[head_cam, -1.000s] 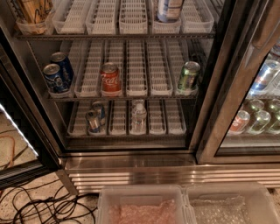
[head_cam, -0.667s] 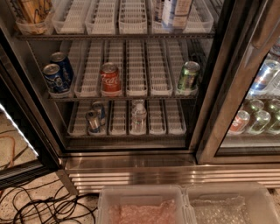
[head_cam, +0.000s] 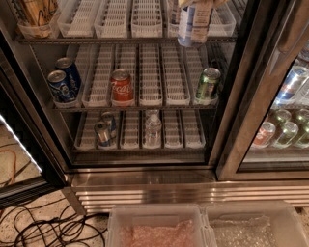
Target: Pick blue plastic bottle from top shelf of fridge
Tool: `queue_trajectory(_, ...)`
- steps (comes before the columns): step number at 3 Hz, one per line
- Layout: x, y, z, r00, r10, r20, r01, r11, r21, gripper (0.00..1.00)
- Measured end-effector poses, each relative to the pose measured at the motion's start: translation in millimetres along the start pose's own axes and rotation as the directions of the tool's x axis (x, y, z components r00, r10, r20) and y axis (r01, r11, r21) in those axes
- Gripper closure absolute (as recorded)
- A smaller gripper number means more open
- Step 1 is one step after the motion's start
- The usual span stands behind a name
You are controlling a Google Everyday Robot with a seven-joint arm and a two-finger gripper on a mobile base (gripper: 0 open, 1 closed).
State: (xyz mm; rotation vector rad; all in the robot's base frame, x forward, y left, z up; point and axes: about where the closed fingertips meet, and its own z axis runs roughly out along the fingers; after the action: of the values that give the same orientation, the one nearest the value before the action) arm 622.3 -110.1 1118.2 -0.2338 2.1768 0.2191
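Blue plastic bottle (head_cam: 193, 24): pale blue translucent plastic, round-bodied, with a large white label in dark print. It sits at 1 o'clock in the view. Its base hangs in front of the top shelf's front rail rather than resting in a lane.
Gripper (head_cam: 197, 3): at 12 to 1 o'clock, cut off by the upper edge. Its pale fingers are clamped on the upper part of the blue plastic bottle.
Top shelf (head_cam: 116, 19): dark wire rack carrying white slotted plastic lane trays with raised, basket-like fronts.
Fridge (head_cam: 145, 185): dark door frames, with a ribbed stainless-steel base at 6 o'clock.
Tub (head_cam: 36, 17): clear, at 11 o'clock on the top shelf, holding something tan.
Middle shelf: two blue cans (head_cam: 60, 86) at 9 o'clock, a red cola can (head_cam: 121, 87) near the centre and a green can (head_cam: 208, 83) at 2 to 3 o'clock directly below the bottle.
Lower shelf: two small cans (head_cam: 102, 132) and, to their right, a small clear water bottle (head_cam: 153, 129).
Right glass door (head_cam: 251, 120): slanted frame at 3 o'clock, just beside the bottle, with cans (head_cam: 285, 130) behind the glass.
Floor: two clear bins (head_cam: 154, 226) at 6 o'clock with crinkled lining, and dark cables (head_cam: 43, 229) at 7 o'clock.
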Motion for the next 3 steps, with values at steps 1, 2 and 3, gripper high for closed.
queue_trajectory(1,26.6,6.4,-2.3,0.995,0.073,-0.071,-0.076,0.9962,-0.042,1.0)
queue_trajectory(2,57.8,20.4,-7.1,0.977,0.144,-0.155,-0.158,0.984,-0.082,1.0)
queue_trajectory(3,66.7,23.0,-8.9,0.973,0.155,-0.172,-0.171,0.9818,-0.083,1.0)
